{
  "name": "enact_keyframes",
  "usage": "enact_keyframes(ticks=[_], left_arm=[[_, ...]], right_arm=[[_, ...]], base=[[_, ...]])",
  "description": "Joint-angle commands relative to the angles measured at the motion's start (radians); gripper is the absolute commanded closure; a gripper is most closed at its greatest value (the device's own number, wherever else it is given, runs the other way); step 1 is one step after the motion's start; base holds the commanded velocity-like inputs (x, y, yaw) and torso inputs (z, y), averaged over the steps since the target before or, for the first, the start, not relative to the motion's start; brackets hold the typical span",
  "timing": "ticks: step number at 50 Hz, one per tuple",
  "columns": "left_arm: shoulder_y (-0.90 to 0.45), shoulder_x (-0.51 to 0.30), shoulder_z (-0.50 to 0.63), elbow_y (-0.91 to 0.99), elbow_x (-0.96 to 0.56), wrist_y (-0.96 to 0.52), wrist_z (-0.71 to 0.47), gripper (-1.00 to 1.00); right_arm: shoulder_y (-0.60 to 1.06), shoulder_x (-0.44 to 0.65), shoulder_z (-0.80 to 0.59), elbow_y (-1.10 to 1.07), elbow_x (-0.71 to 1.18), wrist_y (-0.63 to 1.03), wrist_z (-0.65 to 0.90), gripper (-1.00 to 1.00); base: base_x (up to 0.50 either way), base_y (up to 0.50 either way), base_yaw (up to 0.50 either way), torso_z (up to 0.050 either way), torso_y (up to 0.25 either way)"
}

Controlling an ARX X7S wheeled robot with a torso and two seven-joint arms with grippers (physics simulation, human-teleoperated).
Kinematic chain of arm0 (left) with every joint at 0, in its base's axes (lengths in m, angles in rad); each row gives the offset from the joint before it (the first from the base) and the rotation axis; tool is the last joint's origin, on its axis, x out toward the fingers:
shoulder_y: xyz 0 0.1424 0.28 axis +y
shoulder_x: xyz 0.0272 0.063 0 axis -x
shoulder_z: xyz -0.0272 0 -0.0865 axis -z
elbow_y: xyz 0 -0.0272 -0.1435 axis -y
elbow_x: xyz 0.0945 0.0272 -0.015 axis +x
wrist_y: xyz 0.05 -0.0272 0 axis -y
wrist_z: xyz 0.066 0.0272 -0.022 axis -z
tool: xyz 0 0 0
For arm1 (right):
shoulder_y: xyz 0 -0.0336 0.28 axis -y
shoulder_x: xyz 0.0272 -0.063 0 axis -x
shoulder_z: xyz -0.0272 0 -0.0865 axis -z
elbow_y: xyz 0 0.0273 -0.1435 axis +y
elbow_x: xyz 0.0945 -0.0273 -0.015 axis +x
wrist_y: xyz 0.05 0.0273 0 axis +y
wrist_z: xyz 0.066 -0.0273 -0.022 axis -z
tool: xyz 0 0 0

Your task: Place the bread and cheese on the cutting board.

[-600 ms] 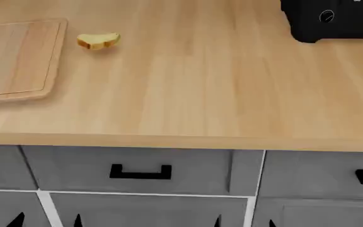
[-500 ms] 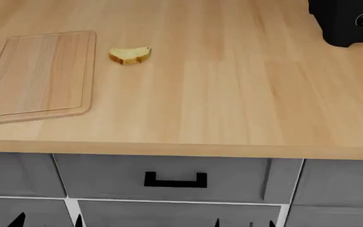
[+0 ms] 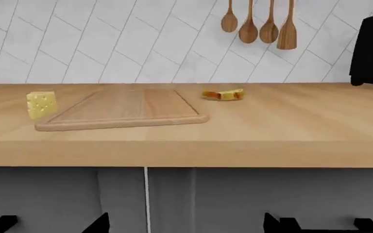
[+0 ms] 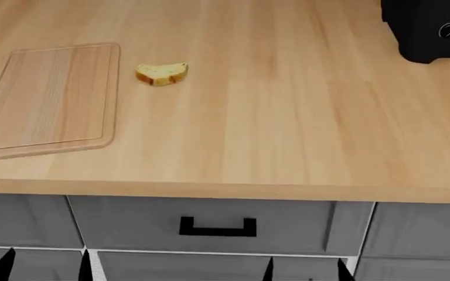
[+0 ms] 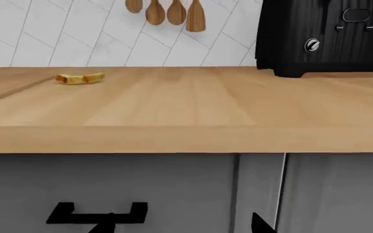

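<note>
**Bread and cheese both off the board, end effectors low at the surface front**

From the left, we see the cheese (image 3: 41, 104) standing on the surface (image 4: 287, 117) just beside the cutting board (image 4: 53, 96), on the side away from the bread (image 4: 162, 74). The board lies flat near the front edge, nothing on it. The bread rests just past its other side, apart from it. Open wood stretches onward to the black toaster (image 5: 326, 36) at the far right. Wooden spoons (image 3: 258, 22) hang on the tiled wall. Below the front edge, dark tips of the left end effector (image 4: 44, 266) and right end effector (image 4: 303, 270) stand apart, holding nothing.
</note>
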Motion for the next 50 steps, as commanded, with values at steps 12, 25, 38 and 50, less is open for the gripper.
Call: enact_keyframes(ticks=[12,25,38,50], left_arm=[[-0.207,-0.047,0.007,0.651,-0.005,-0.425,-0.071,-1.0],[-0.203,-0.062,0.027,0.698,0.021,-0.439,-0.116,-1.0],[-0.21,-0.081,0.046,0.71,0.035,-0.454,-0.138,-1.0],[-0.208,-0.093,0.055,0.721,0.027,-0.454,-0.149,-1.0]], right_arm=[[0.178,0.119,0.034,-0.721,0.05,0.601,0.031,-1.0],[0.189,0.142,-0.04,-0.761,0.007,0.622,0.053,-1.0],[0.173,0.174,-0.087,-0.791,-0.031,0.569,0.067,-1.0],[0.151,0.177,-0.067,-0.79,0.033,0.514,0.033,-1.0]], base=[[0.0,0.0,0.0,0.05,0.0],[0.0,0.46,0.0,0.019,0.0],[0.04,0.5,0.0,0.0,0.0],[0.49,0.16,0.0,0.0,0.0]])
